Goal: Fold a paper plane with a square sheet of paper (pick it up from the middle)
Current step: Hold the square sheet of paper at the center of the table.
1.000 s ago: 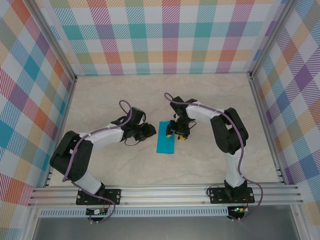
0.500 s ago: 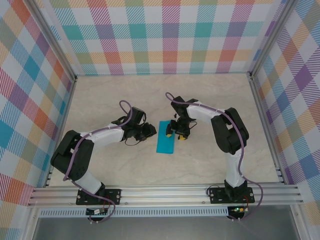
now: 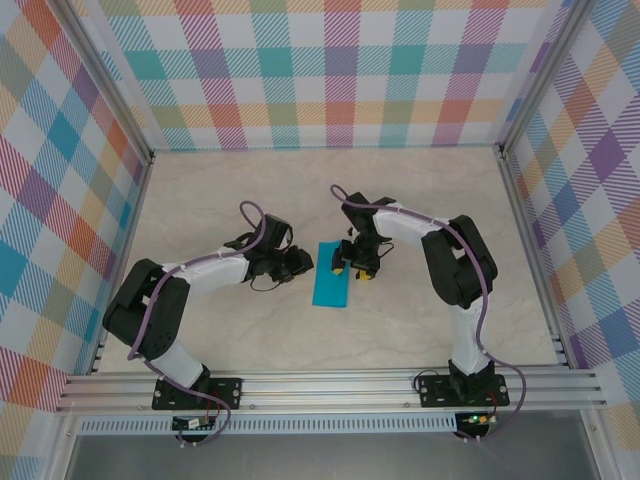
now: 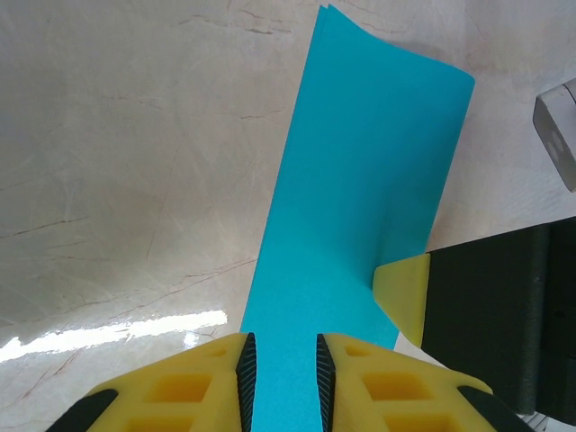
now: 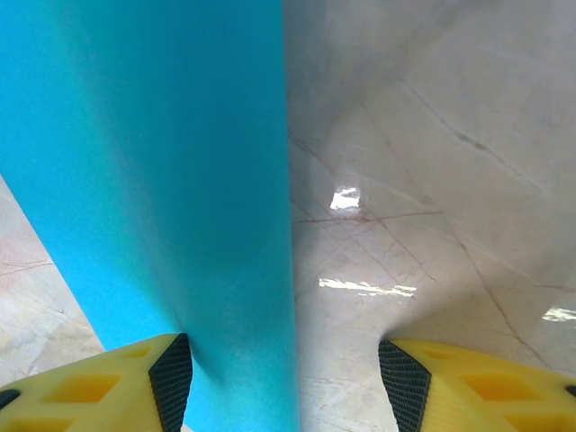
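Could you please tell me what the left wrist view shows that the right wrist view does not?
Left wrist view: the far end of the folded square sheet of paper, two layers showing at its corner; the left gripper narrowly open over its near end; a yellow fingertip of the other arm at its edge. Right wrist view: the right gripper wide open, one finger at the sheet, the other over bare table with light glints. Both: the teal sheet lying on the marbled table.
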Robot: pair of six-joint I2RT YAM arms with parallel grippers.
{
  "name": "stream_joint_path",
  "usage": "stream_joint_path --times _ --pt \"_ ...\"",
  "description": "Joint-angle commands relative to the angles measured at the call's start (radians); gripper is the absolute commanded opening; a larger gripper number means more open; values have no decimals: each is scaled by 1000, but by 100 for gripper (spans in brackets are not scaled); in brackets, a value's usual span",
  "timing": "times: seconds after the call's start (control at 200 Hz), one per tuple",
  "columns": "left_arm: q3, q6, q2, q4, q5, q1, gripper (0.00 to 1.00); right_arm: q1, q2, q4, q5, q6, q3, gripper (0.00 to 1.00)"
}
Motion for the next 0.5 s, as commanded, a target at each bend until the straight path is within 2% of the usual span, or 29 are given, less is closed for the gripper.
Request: stream_joint_path --times 0.0,0.495 --pt "26 2 5 6 13 -3 27 1 101 -22 93 -33 -38 62" --pt "34 5 7 3 17 -4 27 1 110 -24 99 -28 -36 62"
